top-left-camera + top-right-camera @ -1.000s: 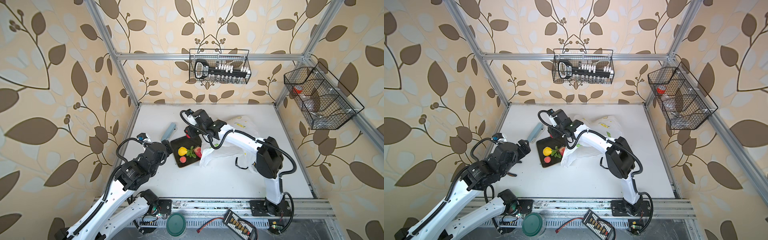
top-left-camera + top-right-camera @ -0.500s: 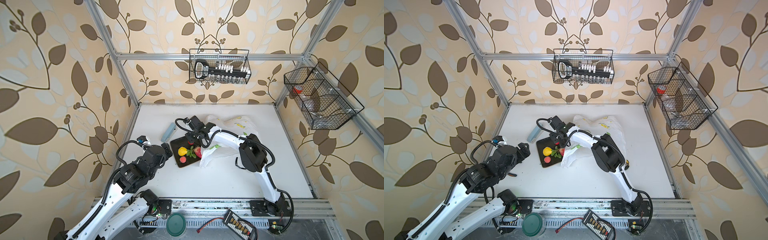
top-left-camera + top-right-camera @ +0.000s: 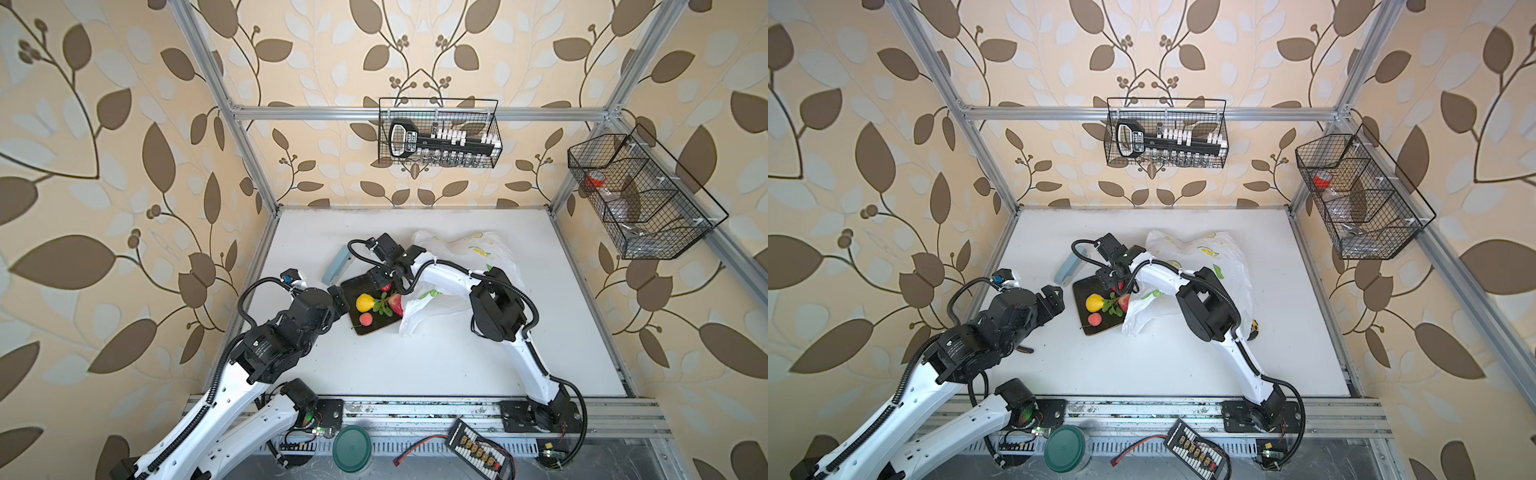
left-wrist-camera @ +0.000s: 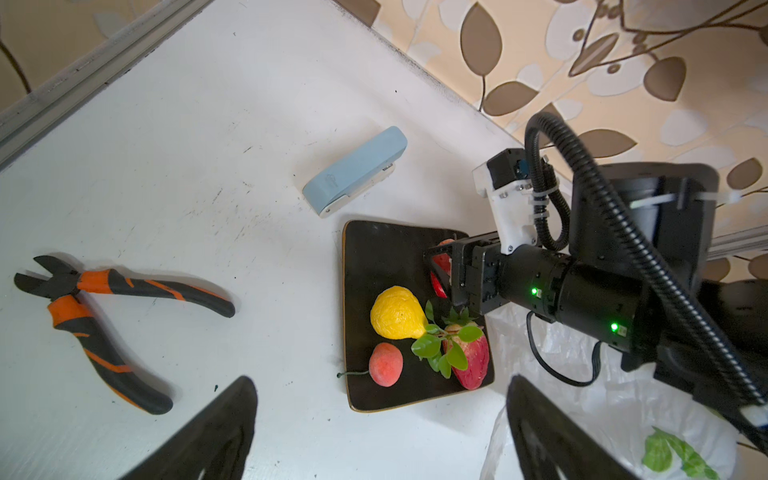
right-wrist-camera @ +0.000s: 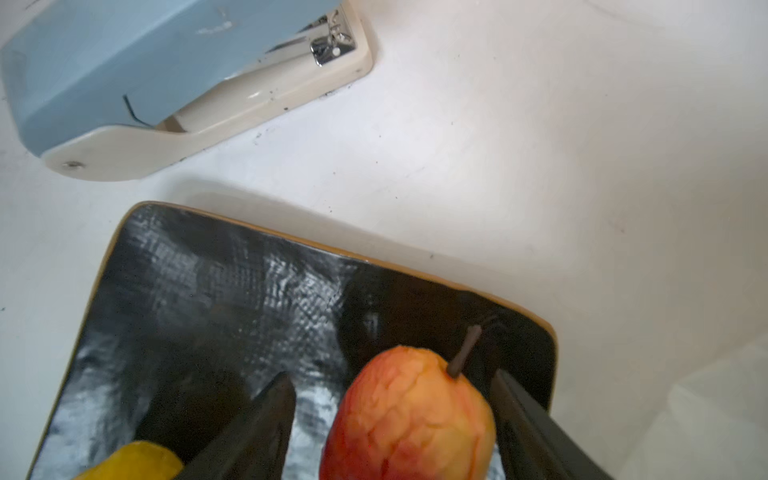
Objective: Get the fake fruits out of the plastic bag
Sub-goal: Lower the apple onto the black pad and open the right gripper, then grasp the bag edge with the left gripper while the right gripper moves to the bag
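Just left of centre in both top views, four fake fruits lie on a dark tray: a wrinkled yellow lemon-like piece, a small pink-orange peach just below it, a red strawberry with green leaves to their right, and, at the tray's upper right, a red-orange fruit with a short brown stem. The plastic bag, white, translucent and crumpled, printed with yellow lemon slices and green leaves, lies slumped right of the tray, its lower flap against the tray's right edge.
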Motion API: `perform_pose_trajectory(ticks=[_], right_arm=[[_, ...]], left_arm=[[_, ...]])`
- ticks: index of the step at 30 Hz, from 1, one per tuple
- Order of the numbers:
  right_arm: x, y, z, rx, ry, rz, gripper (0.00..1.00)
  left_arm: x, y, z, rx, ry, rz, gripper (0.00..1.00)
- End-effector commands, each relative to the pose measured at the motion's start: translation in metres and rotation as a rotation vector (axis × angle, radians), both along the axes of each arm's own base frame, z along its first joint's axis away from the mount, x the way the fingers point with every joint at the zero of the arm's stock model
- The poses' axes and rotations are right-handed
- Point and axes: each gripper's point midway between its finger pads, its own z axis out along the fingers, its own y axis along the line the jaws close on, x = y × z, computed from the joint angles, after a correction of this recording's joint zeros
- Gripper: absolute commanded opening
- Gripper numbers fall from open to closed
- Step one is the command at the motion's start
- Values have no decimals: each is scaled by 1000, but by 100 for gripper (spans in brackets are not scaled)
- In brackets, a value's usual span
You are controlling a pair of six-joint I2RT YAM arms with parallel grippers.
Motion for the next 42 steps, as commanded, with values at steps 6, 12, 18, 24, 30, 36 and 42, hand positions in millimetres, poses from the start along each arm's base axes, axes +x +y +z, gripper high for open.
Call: perform_pose_trajectory(ticks=[6,12,18,24,30,36,42], right_arm=[[1,-1,110,146,-116,10,73],[-29,-35,171,237,-187,24,72],[-60,-95,202,267,-227,-51,73],[-91,-145,211,276,-263,-145,73],[-114,-172,212,311,-267,-208,73],[-127,-186,202,330,-248,-251,72],[-137,-194,202,360,-244,-268,71]], left_arm=[[13,-21,11,65,-27,-142,94],[24,-72,-6,135,21,-454,94],[10,-137,-25,51,60,-843,90],[-14,-181,-46,-30,126,-1100,87],[-13,-191,-74,14,198,-1130,85],[-7,-200,-90,29,202,-1129,80],[-1,-208,-98,-22,197,-1102,68]])
